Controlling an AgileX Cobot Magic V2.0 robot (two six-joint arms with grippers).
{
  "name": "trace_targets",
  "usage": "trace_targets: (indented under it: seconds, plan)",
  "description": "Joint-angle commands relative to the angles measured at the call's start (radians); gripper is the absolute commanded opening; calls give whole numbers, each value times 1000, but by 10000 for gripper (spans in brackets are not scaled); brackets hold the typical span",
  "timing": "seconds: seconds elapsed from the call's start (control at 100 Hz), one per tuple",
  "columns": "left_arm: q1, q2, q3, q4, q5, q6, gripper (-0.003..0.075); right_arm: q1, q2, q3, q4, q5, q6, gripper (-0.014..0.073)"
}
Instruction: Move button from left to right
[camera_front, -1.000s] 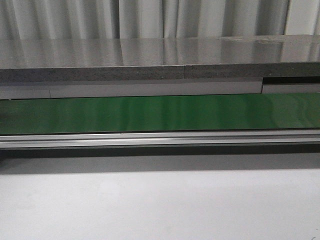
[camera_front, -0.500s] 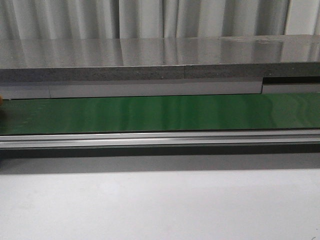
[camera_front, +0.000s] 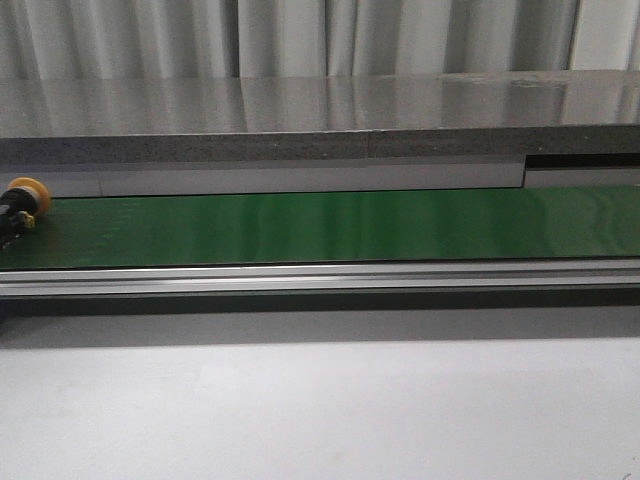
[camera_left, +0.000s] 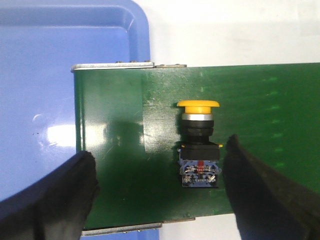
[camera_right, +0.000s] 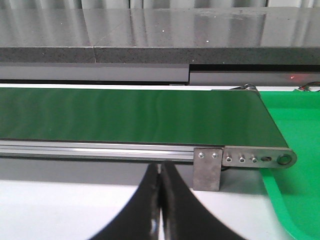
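The button (camera_left: 198, 142) lies untouched at the belt's (camera_front: 330, 228) left end between the spread left gripper (camera_left: 160, 197) fingers, the right gripper (camera_right: 161, 210) pressed together; next, travel right.

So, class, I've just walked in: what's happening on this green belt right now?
A button lies on its side at the left end of the belt, yellow cap toward the far edge. The left pincer hovers open over it, fingers either side, not touching. The right pincer waits shut near the belt's right end, beside a green tray. Nothing is gripped yet.
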Motion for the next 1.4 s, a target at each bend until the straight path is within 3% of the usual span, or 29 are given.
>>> trace_targets:
  seconds: [0.0, 0.41, 0.73, 1.05, 1.39]
  plan:
    - [-7, -119, 12, -48, -61, 18, 515, 2, -20, -15, -6, -82, -4, -68]
    - [-7, -615, 463, -66, -496, 30, 515, 2, -20, -15, -6, -82, -4, -68]
    - [-7, -964, 784, -80, -720, 30, 516, 2, -20, -15, -6, -82, -4, -68]
    - [-7, -1225, 1025, -106, -821, 30, 516, 2, -20, -15, -6, -82, -4, -68]
    - [-7, -1304, 1073, -106, -827, 30, 514, 2, -20, -15, -6, -82, -4, -68]
